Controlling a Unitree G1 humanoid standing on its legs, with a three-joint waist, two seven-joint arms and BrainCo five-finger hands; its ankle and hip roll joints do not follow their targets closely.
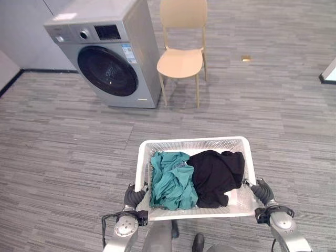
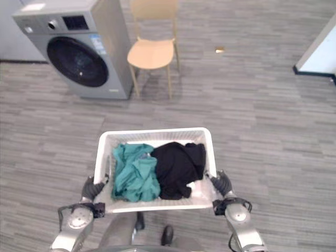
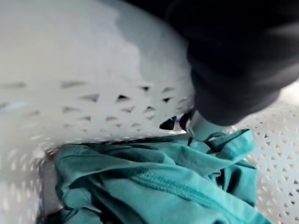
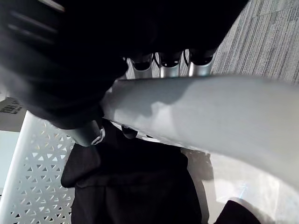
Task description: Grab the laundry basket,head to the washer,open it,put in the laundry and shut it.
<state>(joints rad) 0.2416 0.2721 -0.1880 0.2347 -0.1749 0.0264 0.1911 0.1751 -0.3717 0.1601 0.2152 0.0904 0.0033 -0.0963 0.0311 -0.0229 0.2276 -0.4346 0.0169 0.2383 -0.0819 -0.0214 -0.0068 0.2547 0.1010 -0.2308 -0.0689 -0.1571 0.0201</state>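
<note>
White laundry basket [image 1: 195, 142] sits low centre of frame, carried level. Left hand [image 1: 134, 196] and right hand [image 1: 261, 190] each clamp a side rim, balancing the load. Teal garment [image 1: 170, 178] and black garment [image 1: 216, 173] lie inside. Washer [image 1: 107, 50], door closed, waits upper left.

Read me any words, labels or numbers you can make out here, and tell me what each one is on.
No text here can be read.
Washer: a blue and white sticker on its front, print too small to read.
Washer's dark display panel: nothing legible on it.
White laundry basket, chair: no print to be seen.
</note>
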